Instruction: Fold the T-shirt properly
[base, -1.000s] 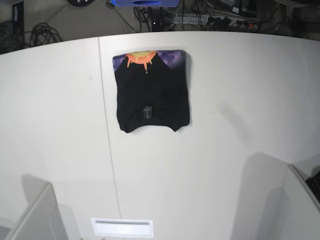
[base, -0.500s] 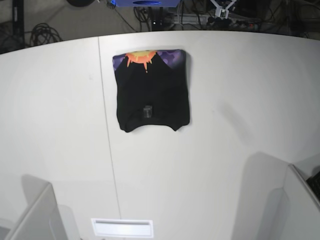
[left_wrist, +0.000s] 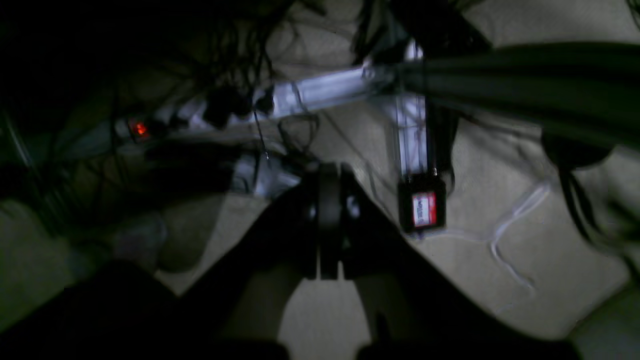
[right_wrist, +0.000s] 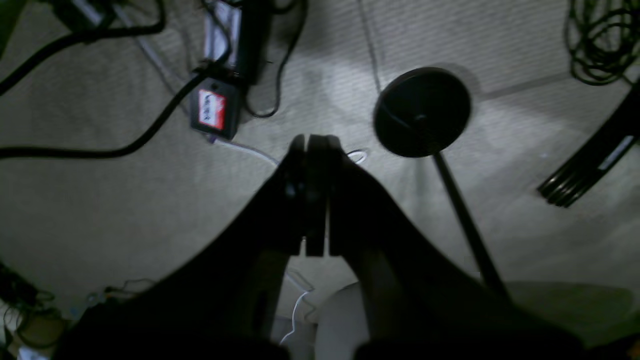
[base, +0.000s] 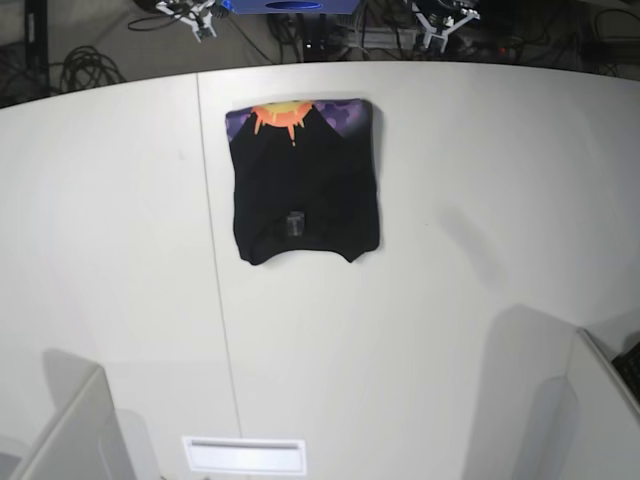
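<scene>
The T-shirt (base: 305, 190) lies folded into a compact black rectangle on the far middle of the white table (base: 450, 300). A strip of purple-and-orange sunburst print (base: 283, 117) shows along its far edge, and a small grey neck label (base: 294, 222) near its front edge. Both grippers hang beyond the table's far edge, well away from the shirt. In the base view the right gripper (base: 196, 18) is at the top left and the left gripper (base: 445, 20) at the top right. Over the floor, the left gripper (left_wrist: 327, 170) and right gripper (right_wrist: 312, 140) are both shut and hold nothing.
A seam (base: 215, 250) runs front to back across the table just left of the shirt. A white slotted plate (base: 243, 455) sits at the front edge between grey panels in both front corners. Below the grippers lie a power strip (left_wrist: 310, 92), cables, a labelled adapter (right_wrist: 212, 110) and a round black stand base (right_wrist: 421, 112).
Both grippers have come into the base view at its top edge, the left one first, then the right. The T-shirt has not moved.
</scene>
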